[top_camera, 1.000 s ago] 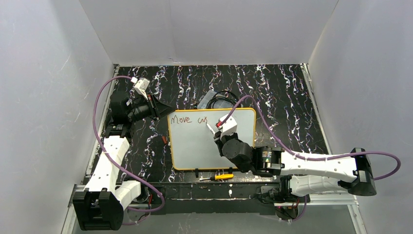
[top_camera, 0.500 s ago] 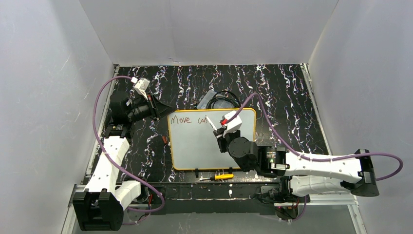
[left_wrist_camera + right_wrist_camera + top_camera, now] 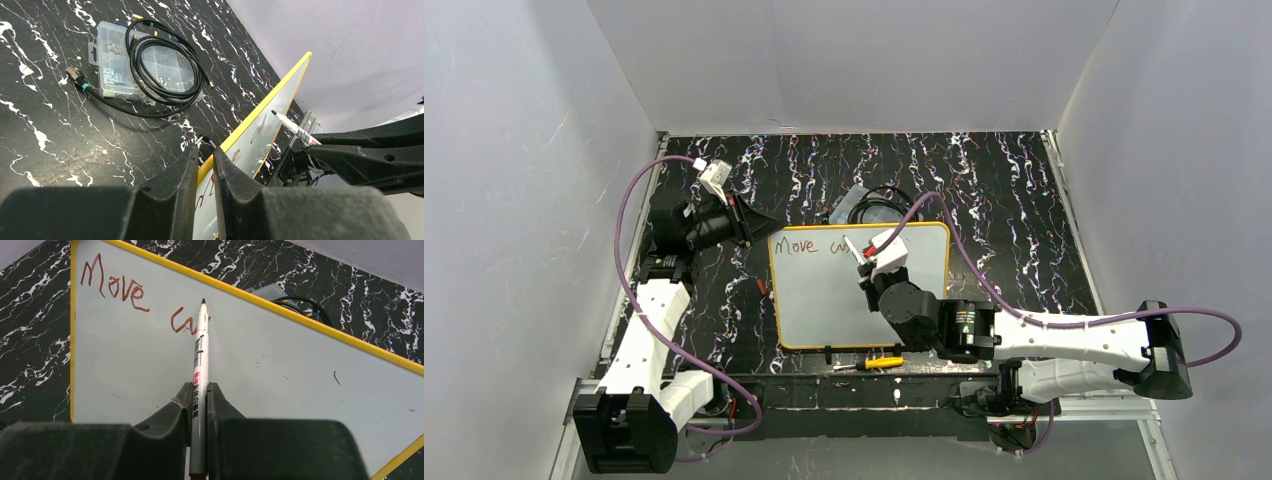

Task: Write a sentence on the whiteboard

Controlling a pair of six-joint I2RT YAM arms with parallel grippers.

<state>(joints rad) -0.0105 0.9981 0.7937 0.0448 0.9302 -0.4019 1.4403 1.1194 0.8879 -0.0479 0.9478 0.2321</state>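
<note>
The whiteboard (image 3: 824, 300) stands at a slant on the black marbled table, white with a yellow rim. My left gripper (image 3: 765, 226) is shut on the rim at its far left corner; in the left wrist view the jaws (image 3: 205, 151) pinch the yellow edge (image 3: 235, 137). The sentence (image 3: 796, 244) reads "Move" plus a few strokes of another word (image 3: 182, 322). My right gripper (image 3: 200, 390) is shut on a white marker (image 3: 200, 355). The marker's dark tip sits at those last strokes. I cannot tell if it touches the board (image 3: 280, 375).
A clear plastic parts box (image 3: 115, 65) with a coiled black cable (image 3: 165, 65) lies just beyond the board's far edge. A yellow-handled screwdriver (image 3: 871, 363) rests at the near edge below the board. White walls enclose the table on three sides.
My right gripper with the marker went a little right, then back left and up along the writing line. The left gripper and the board have stayed put.
</note>
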